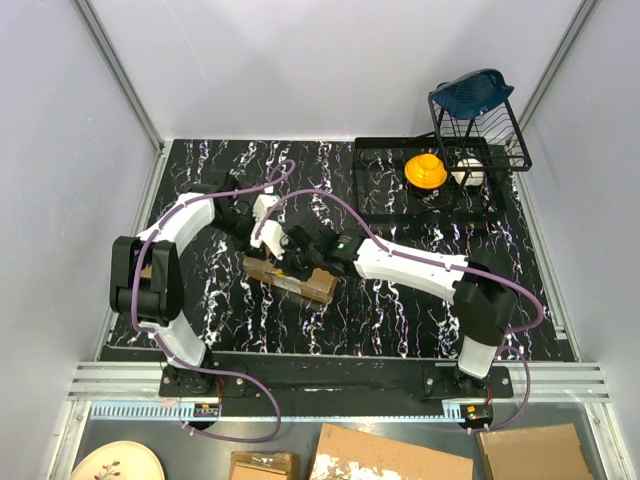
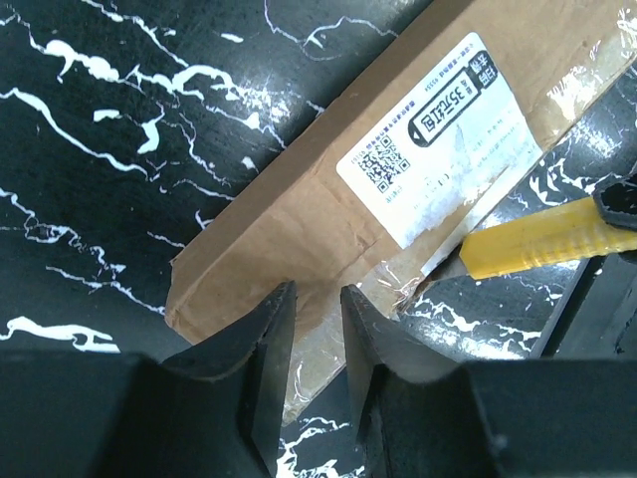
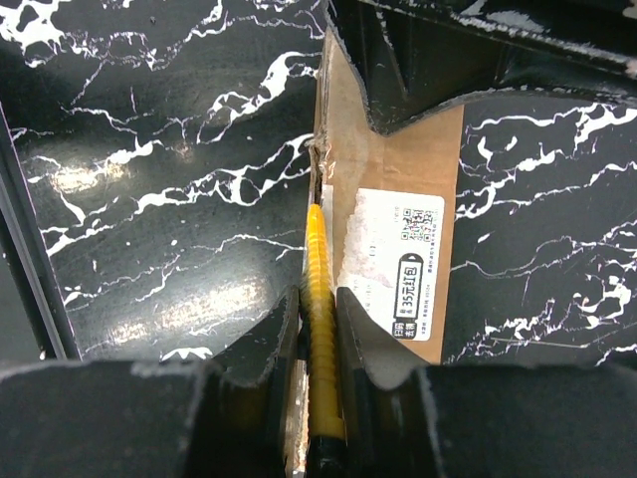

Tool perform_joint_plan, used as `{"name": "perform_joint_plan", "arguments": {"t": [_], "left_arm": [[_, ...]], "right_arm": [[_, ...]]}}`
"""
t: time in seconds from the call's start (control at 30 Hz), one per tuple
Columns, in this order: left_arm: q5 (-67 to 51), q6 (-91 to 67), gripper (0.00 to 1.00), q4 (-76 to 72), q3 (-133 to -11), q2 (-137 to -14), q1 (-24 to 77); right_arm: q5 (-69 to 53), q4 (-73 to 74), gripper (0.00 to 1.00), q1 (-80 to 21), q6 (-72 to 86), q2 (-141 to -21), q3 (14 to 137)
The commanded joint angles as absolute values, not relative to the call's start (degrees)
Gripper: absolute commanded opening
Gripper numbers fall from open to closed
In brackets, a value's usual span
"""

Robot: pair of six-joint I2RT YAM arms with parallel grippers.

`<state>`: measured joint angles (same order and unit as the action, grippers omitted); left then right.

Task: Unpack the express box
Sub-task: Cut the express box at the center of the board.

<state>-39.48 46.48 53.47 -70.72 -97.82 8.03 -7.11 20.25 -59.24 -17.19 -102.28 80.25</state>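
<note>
- Black marble table: express box lies eight o'clock of centre.
- Clamped in right gripper: knife; left gripper, narrowly parted, empty, over box end.
- Step: slitting tape; next, draw knife along it steadily.

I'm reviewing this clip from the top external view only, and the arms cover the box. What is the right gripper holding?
Observer: The right wrist view shows the right gripper shut on a yellow utility knife, which lies along a long edge of the express box.
Operator: Where does the blade end meet the box?
Observer: In the left wrist view its tip reaches the taped edge just beside the white label.
Operator: And the left gripper?
Observer: The left gripper sits over one end of the box, fingers slightly apart, nothing between them.
</note>
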Motion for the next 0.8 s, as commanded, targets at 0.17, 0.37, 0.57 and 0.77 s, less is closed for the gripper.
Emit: {"name": "perform_joint_plan", "arguments": {"t": [0.17, 0.37, 0.57, 0.77], "left_arm": [[-35.4, 46.1, 0.32, 48.0, -68.4, -101.6, 10.2], [-34.4, 46.2, 0.32, 47.8, -68.0, -101.8, 10.4], [-34.1, 46.3, 0.31, 47.6, -68.3, -102.4, 10.4], [-34.1, 46.4, 0.31, 47.6, -68.4, -102.1, 10.5]], "right_arm": [[-9.1, 26.7, 0.00, -58.3, -16.7, -93.2, 81.7], [-10.5, 29.2, 0.00, -57.8, -15.2, -89.5, 79.4], [-11.5, 31.6, 0.00, -57.8, -15.0, -88.7, 78.3], [-12.7, 32.4, 0.00, -57.2, -15.2, -89.5, 76.5]]}}
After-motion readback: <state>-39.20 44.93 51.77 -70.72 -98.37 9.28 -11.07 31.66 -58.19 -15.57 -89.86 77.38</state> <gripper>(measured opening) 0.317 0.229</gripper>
